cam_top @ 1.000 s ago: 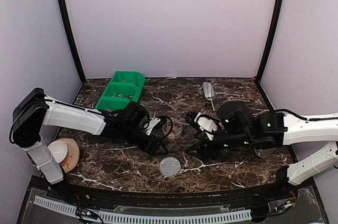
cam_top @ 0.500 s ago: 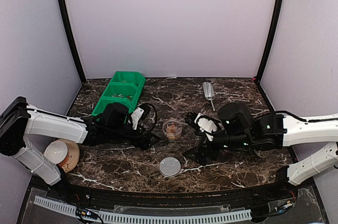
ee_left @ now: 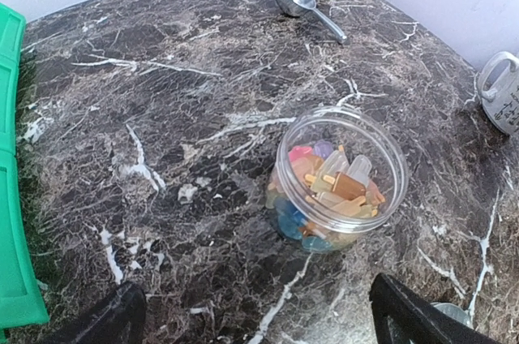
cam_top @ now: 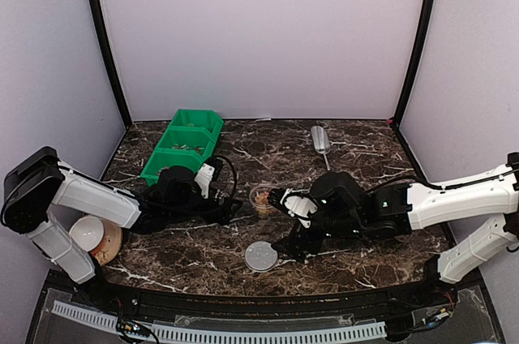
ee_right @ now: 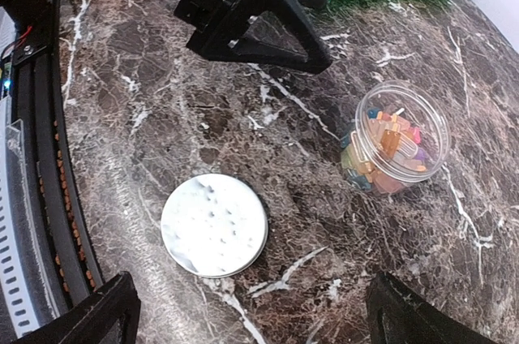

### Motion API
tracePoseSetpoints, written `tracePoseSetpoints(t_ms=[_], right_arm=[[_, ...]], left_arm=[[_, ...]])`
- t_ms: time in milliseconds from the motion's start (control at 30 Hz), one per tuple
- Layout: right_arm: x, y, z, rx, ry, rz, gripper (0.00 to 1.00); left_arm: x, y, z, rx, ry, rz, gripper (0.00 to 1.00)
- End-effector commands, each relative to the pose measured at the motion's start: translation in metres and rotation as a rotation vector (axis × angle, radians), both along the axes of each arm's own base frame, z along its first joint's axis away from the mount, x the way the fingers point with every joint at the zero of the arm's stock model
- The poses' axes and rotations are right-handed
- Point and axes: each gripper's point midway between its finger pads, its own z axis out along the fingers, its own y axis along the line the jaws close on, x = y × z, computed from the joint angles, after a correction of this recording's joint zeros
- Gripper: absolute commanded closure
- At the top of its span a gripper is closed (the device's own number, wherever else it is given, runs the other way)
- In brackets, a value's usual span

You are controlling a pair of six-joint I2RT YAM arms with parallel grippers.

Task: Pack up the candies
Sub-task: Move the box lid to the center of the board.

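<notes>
The candies (ee_left: 334,184), small lolly-shaped sweets in mixed colours, fill a small clear round tub (cam_top: 262,198) standing open in the middle of the table. They also show in the right wrist view (ee_right: 392,143). The tub's white lid (ee_right: 214,225) lies flat in front of it, seen from above too (cam_top: 261,255). My left gripper (cam_top: 229,212) is open and empty, just left of the tub; its jaws point at the tub (ee_left: 340,167). My right gripper (cam_top: 292,245) is open and empty, low over the table just right of the lid.
A green plastic bin (cam_top: 182,145) with small items inside stands at the back left. A metal scoop (cam_top: 320,139) lies at the back right. A white mug (ee_left: 503,101) sits right of the tub. A bowl on a wooden plate (cam_top: 93,234) is at the front left.
My left gripper has drawn back to the left, away from the tub. My right arm has moved left, bringing its open gripper next to the lid.
</notes>
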Motion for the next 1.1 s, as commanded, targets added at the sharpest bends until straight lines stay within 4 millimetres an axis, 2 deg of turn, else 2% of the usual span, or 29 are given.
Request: tracePoseSetpoints(t_ms=[0, 200, 367, 467, 500, 633, 767, 867, 967, 1067], right_arm=[[0.023, 0.009, 0.019, 0.076, -0.056, -0.112, 0.03], [0.057, 0.006, 0.028, 0.195, 0.057, -0.263, 0.03], [0.085, -0.002, 0.034, 0.303, 0.139, -0.358, 0.03], [0.096, -0.006, 0.035, 0.331, 0.164, -0.396, 0.02], [0.099, -0.006, 0.035, 0.336, 0.173, -0.404, 0.02], [0.104, -0.006, 0.038, 0.373, 0.203, -0.409, 0.02], [0.106, -0.008, 0.038, 0.396, 0.227, -0.422, 0.01], [0.103, -0.009, 0.035, 0.391, 0.240, -0.419, 0.01], [0.100, -0.012, 0.036, 0.391, 0.240, -0.412, 0.01], [0.097, -0.014, 0.036, 0.392, 0.239, -0.405, 0.01]], left_arm=[[0.016, -0.009, 0.009, -0.036, -0.033, 0.016, 0.01], [0.025, -0.019, 0.008, -0.098, -0.005, -0.009, 0.01], [0.040, -0.019, 0.010, -0.209, 0.042, -0.014, 0.01], [0.054, -0.025, 0.004, -0.302, 0.167, -0.042, 0.01], [0.057, -0.028, -0.005, -0.333, 0.230, -0.058, 0.01], [0.073, -0.031, -0.003, -0.508, 0.332, -0.098, 0.01], [0.079, -0.041, -0.010, -0.570, 0.396, -0.134, 0.01], [0.073, -0.045, -0.008, -0.603, 0.395, -0.184, 0.01], [0.063, -0.037, -0.001, -0.623, 0.305, -0.209, 0.01], [0.055, -0.033, -0.005, -0.593, 0.257, -0.235, 0.01]])
